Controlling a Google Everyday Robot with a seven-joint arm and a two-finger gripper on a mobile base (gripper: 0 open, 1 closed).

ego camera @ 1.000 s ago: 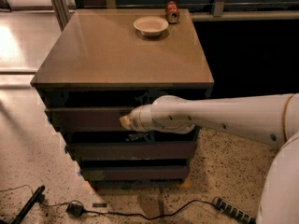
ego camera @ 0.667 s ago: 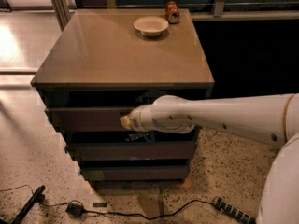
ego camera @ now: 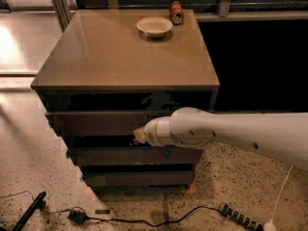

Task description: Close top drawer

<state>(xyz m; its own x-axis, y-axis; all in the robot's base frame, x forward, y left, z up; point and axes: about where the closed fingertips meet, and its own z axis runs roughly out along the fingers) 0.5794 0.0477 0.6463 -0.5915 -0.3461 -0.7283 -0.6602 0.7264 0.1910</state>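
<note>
Your pincer has moved right from a second ago: it is now at the lower edge of the front of the top drawer (ego camera: 96, 124), just beneath the tabletop (ego camera: 120, 57). You cannot tell whether it is wide or narrow.

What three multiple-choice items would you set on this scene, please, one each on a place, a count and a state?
1. The round white bowl stands: A upside down; B upright; C on its edge.
2. Dark drawer fronts showing: A one; B five; C three.
3. The gripper is: A over the bowl; B at the broad dark grey-brown wooden top drawer's front; C out of view.
Key: B, its hollow faces up; C, three fronts are stacked; B, it shows right at that front.
</note>
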